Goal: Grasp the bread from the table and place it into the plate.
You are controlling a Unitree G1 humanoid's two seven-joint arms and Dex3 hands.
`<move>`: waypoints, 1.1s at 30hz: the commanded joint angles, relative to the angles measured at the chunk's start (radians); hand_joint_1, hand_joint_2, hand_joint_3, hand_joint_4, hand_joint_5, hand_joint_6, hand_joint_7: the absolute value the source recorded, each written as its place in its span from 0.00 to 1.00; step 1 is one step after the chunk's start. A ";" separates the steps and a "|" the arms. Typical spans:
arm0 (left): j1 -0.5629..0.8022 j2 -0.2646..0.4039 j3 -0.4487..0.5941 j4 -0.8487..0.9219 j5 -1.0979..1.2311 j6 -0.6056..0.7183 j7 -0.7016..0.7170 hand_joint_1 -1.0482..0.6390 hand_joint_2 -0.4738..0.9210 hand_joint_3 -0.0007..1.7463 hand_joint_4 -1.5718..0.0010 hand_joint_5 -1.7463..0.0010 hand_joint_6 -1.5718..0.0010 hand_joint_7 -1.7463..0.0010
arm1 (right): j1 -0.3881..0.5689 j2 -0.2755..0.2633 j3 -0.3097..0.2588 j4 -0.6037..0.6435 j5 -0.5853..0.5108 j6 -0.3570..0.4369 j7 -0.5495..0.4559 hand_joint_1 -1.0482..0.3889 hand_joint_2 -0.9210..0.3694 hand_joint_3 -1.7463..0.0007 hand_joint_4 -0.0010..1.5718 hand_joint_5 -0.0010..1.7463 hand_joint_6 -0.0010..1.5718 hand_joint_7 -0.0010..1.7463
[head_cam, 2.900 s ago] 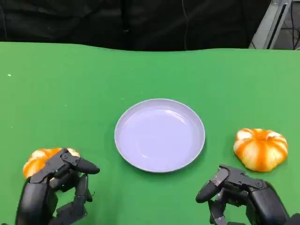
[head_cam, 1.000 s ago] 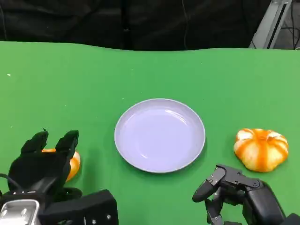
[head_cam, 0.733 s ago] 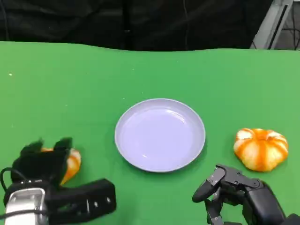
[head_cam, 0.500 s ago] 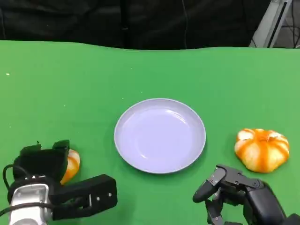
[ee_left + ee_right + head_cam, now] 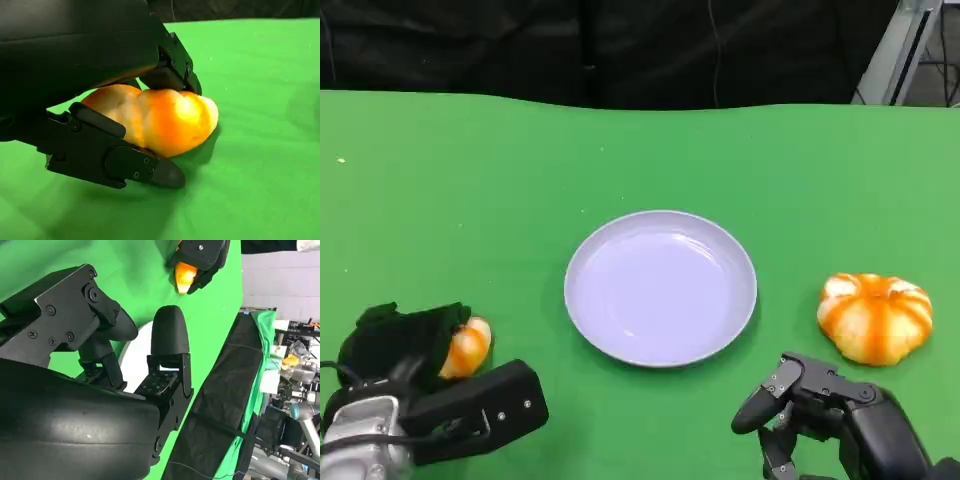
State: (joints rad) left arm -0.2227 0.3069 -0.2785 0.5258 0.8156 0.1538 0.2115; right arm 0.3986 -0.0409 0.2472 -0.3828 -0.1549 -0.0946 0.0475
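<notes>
the left hand [image 5: 405,340] grips a bread [image 5: 160,120] on the table at eight o'clock of the plate [image 5: 661,288], while the right hand [image 5: 825,410] idles holding nothing, fingers loosely curled; the soft bun may squash or slip on lifting.

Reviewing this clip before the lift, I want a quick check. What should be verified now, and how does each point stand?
1. Left robot hand around the left bread: ok, fingers lie above and below it.
2. Bread off the table: cannot tell; it looks at or very near the cloth.
3. Plate free to receive the bread: ok, nothing lies in it.
4. Way from the bread to the plate: ok, bare cloth between them.
5. Right robot hand out of the way: ok, it holds nothing, near the table's edge.
6. Second bread untouched: ok, on the table beside the plate.
</notes>
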 commanded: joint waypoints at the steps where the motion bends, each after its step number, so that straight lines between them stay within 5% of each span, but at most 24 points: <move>1: 0.033 0.031 -0.010 0.046 -0.025 -0.045 0.076 0.44 1.00 0.09 0.48 0.01 0.59 0.08 | 0.007 0.000 -0.004 -0.021 0.010 0.012 -0.001 0.76 0.36 0.29 0.47 0.95 0.46 0.77; 5: 0.061 0.053 -0.007 -0.014 -0.060 -0.163 0.143 0.47 1.00 0.16 0.47 0.00 0.58 0.00 | 0.005 0.000 -0.002 -0.017 0.001 0.002 -0.006 0.76 0.36 0.29 0.47 0.95 0.47 0.77; 8: 0.081 0.067 -0.002 -0.054 -0.082 -0.250 0.189 0.47 0.88 0.42 0.47 0.00 0.58 0.00 | 0.004 -0.002 -0.001 -0.015 -0.003 -0.003 -0.008 0.76 0.36 0.29 0.47 0.95 0.47 0.77; 14: 0.082 0.070 0.000 -0.049 -0.084 -0.267 0.195 0.47 0.85 0.48 0.47 0.00 0.58 0.00 | 0.004 -0.002 -0.001 -0.015 -0.003 -0.002 -0.009 0.76 0.36 0.29 0.47 0.95 0.47 0.77; 19: 0.122 0.057 0.034 -0.283 -0.078 -0.484 0.398 0.54 0.65 0.73 0.45 0.00 0.59 0.00 | -0.003 -0.006 -0.006 -0.005 0.003 -0.008 -0.004 0.75 0.37 0.28 0.47 0.95 0.47 0.77; 33: -0.018 -0.023 -0.020 -0.290 -0.057 -0.551 0.347 0.52 0.56 0.86 0.44 0.00 0.56 0.02 | -0.003 -0.005 -0.003 0.005 0.005 -0.017 -0.004 0.75 0.37 0.28 0.47 0.95 0.47 0.76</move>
State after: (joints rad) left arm -0.1780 0.3049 -0.2767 0.2134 0.7551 -0.3869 0.5841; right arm 0.3945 -0.0430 0.2476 -0.3771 -0.1560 -0.1017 0.0456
